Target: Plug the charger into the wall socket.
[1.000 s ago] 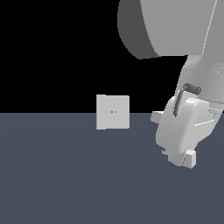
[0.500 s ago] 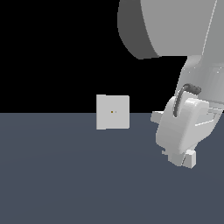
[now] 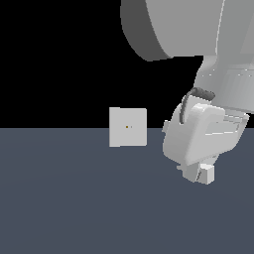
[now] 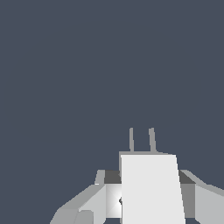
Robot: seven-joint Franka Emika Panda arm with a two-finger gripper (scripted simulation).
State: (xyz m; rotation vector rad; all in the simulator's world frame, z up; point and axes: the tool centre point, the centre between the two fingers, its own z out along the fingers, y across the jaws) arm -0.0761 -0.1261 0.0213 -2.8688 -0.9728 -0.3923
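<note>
The charger (image 4: 148,188), a small white block with two thin grey prongs (image 4: 141,140) sticking out of its end, sits between my fingers (image 4: 98,199) in the wrist view. My gripper (image 3: 199,174) is shut on it. In the exterior view the charger (image 3: 207,173) shows as a small white block under the hand, low over the grey floor on the exterior view's right. The wall socket (image 3: 128,127), a flat upright white square plate with a tiny dark dot at its centre, stands apart from the gripper, toward the exterior view's left. The socket does not appear in the wrist view.
A dark grey floor (image 3: 74,198) spreads under everything, with a black background behind the socket. The arm's large grey links (image 3: 173,30) fill the upper part of the exterior view's right.
</note>
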